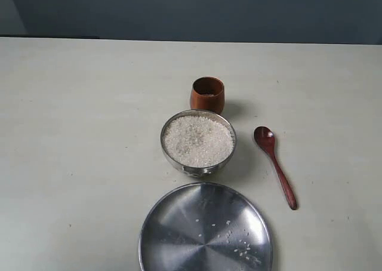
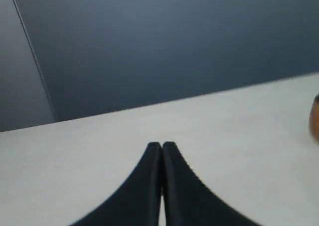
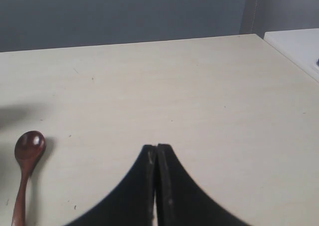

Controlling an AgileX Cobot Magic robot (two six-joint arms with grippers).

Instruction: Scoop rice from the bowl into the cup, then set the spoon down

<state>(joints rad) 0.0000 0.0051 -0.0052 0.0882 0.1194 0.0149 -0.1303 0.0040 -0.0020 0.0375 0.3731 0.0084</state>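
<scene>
The left fingers (image 2: pixel 148 186) and right fingers (image 3: pixel 145 186) were clenched on nothing. The spoon (image 1: pixel 275 167) lay on the bench (image 1: pixel 71 134) beside the bowl (image 1: pixel 200 168), rice (image 1: pixel 198 141) heaped, cup (image 1: pixel 208 96) behind. Scooping looked unstarted.

A: Where's the exterior camera?
B: High up, looking down across the table (image 1: pixel 71 104) toward the dark wall (image 1: pixel 191 8).
A: And the wrists?
B: Low, close over it, facing outward — the right one shares the spoon (image 3: pixel 22 181) with the exterior
</scene>
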